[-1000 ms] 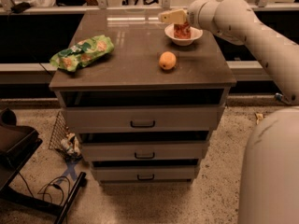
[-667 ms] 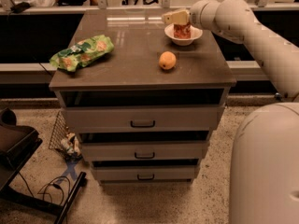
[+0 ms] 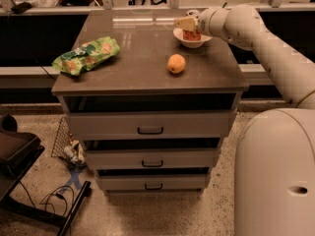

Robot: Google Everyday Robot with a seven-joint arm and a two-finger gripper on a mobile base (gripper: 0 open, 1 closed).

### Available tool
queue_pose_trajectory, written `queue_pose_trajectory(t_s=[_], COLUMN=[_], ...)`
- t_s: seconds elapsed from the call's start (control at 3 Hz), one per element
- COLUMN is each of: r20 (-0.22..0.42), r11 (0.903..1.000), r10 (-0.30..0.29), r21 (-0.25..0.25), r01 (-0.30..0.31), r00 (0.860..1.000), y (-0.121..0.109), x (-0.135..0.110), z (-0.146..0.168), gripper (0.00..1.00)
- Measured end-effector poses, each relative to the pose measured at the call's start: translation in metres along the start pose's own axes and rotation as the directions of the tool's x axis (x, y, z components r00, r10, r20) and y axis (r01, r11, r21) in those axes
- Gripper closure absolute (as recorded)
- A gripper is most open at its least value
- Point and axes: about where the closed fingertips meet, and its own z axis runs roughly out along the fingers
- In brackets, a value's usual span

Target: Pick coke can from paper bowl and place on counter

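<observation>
Coke cans: there was one coke can (image 3: 191,35), and it sat in the bowl.
Paper bowls: there was one paper bowl (image 3: 182,41), near the far right corner of the counter (image 3: 142,53).
Oranges: there was one orange (image 3: 176,63), right of the middle.
Bags: there was one green bag (image 3: 86,55), by the left edge.
Drawers: there were three drawers (image 3: 150,127), under the front edge.
Grippers: there was one gripper (image 3: 186,24), around the can.
</observation>
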Motion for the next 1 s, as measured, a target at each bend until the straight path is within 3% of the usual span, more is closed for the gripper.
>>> queue_pose_trajectory(t_s=[1.0], r20=[-0.004], r11=[1.0000], r10=[0.000], r21=[-0.009], r01=[0.000], r00=[1.000], y=[0.0063], x=[0.0027], z=[0.0055], gripper=[0.95])
